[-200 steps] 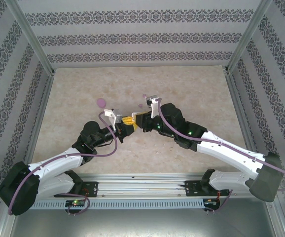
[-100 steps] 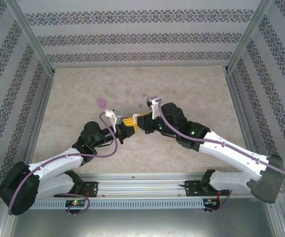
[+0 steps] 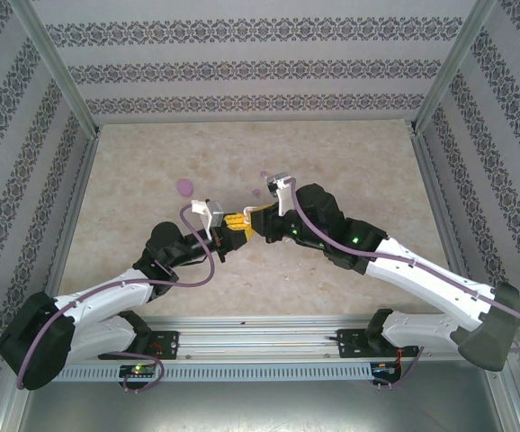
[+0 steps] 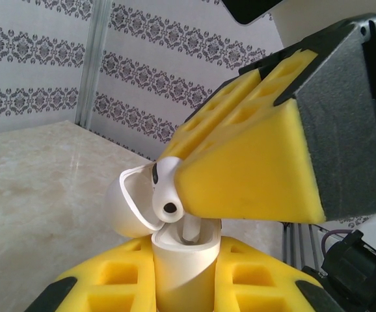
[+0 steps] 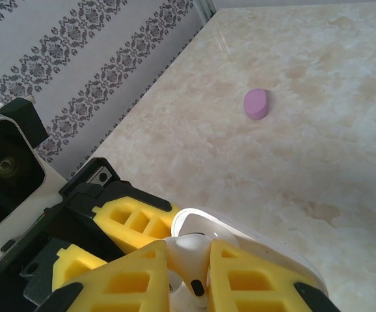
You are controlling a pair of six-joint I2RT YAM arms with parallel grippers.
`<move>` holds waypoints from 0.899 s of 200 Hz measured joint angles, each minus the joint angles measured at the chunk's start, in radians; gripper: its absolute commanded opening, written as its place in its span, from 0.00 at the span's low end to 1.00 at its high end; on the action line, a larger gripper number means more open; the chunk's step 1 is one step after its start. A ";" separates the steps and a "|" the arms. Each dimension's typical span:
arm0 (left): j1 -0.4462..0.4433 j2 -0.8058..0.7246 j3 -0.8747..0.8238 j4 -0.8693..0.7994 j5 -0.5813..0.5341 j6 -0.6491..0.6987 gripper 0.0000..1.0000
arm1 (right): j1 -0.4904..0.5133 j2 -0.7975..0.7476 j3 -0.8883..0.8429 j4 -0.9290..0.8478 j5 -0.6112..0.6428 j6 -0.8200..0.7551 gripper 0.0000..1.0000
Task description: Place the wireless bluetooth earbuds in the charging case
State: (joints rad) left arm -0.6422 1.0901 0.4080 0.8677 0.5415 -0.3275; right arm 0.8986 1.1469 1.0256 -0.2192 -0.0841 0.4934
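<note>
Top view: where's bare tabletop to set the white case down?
Bare: the table's far right, between right arm and back wall, and its far-left corner. Crowded: centre, where the left gripper with the white case meets the right gripper with a white earbud, purple case and purple earbud just beyond.

One white case — one white earbud
</note>
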 measured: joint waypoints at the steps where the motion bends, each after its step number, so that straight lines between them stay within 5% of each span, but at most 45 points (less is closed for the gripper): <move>1: 0.000 0.000 0.000 0.000 0.000 0.000 0.00 | 0.000 0.000 0.000 0.000 0.000 0.000 0.17; 180: 0.000 -0.005 -0.006 0.012 0.010 0.000 0.00 | -0.006 -0.008 0.042 -0.080 -0.015 -0.023 0.16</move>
State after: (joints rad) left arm -0.6422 1.0855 0.4023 0.8799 0.5518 -0.3271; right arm 0.8921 1.1393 1.0672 -0.2996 -0.0990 0.4706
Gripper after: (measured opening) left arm 0.179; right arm 0.165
